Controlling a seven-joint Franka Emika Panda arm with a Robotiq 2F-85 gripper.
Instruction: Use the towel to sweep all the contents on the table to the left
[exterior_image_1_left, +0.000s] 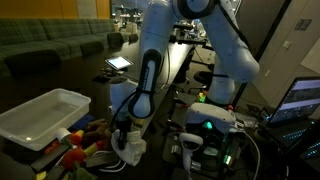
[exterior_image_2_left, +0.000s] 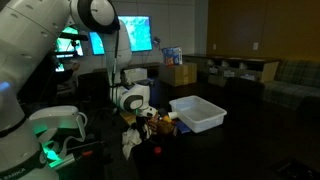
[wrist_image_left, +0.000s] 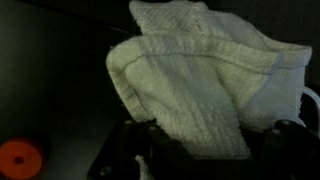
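The white towel (wrist_image_left: 200, 75) fills most of the wrist view, bunched and hanging from my gripper (wrist_image_left: 198, 140), which is shut on it. In both exterior views the towel (exterior_image_1_left: 130, 149) (exterior_image_2_left: 131, 141) dangles below the gripper (exterior_image_1_left: 124, 130) (exterior_image_2_left: 134, 118), low over the dark table (exterior_image_2_left: 230, 155). The contents (exterior_image_1_left: 82, 138) (exterior_image_2_left: 160, 123), a cluster of red, orange and yellow pieces, lie on the table right beside the towel. An orange round piece (wrist_image_left: 22, 158) shows at the lower left of the wrist view.
A white rectangular bin (exterior_image_1_left: 42, 115) (exterior_image_2_left: 197, 112) stands on the table just past the cluster. Lit equipment with green lights (exterior_image_1_left: 205, 128) (exterior_image_2_left: 55, 135) sits by the robot's base. Sofas and boxes are in the dim background.
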